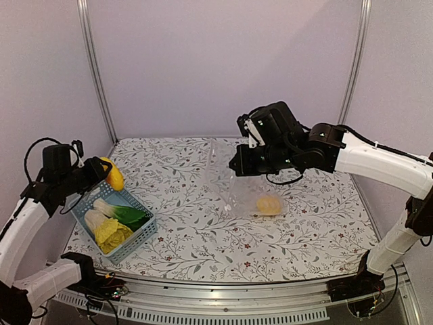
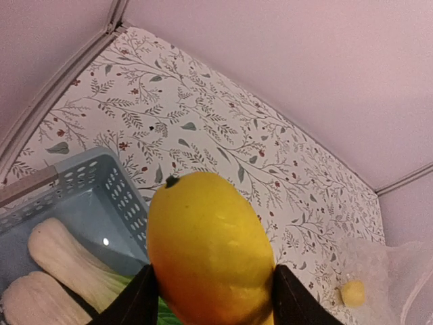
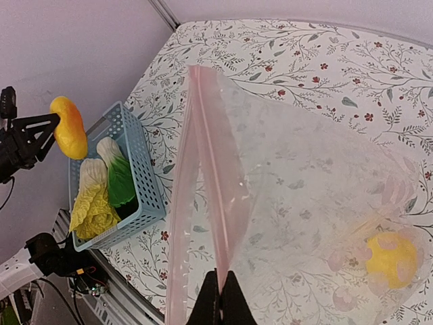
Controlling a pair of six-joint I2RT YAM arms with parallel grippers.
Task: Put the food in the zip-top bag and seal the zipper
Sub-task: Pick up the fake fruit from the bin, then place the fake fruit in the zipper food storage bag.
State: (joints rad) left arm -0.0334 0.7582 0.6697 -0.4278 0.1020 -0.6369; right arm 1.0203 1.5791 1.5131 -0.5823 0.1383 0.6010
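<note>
Yellow fruit (image 1: 268, 205): already inside the bag (image 1: 233, 177), well to the right of the basket (image 1: 137, 238); one food done.
Orange fruit (image 2: 210, 250): clamped between the left gripper's (image 2: 213, 301) fingers, lifted just above the basket's far end; not yet bagged.
Cabbage (image 1: 112, 234): lies in the basket's near end; left to do.
Bok choy (image 1: 130, 215): in the basket, touching the cabbage; left to do.
Right gripper (image 3: 218, 298): closed, pinching the bag's mouth edge and holding it raised, right of the basket.
Zipper (image 3: 211, 159): unsealed, apparently turned toward the basket; sealing comes last.
Progress: roughly a quarter, by my reading.
Around: floral table (image 1: 203, 250) under the basket.
In the way: the mouth gapes only narrowly, likely a tight entry.
</note>
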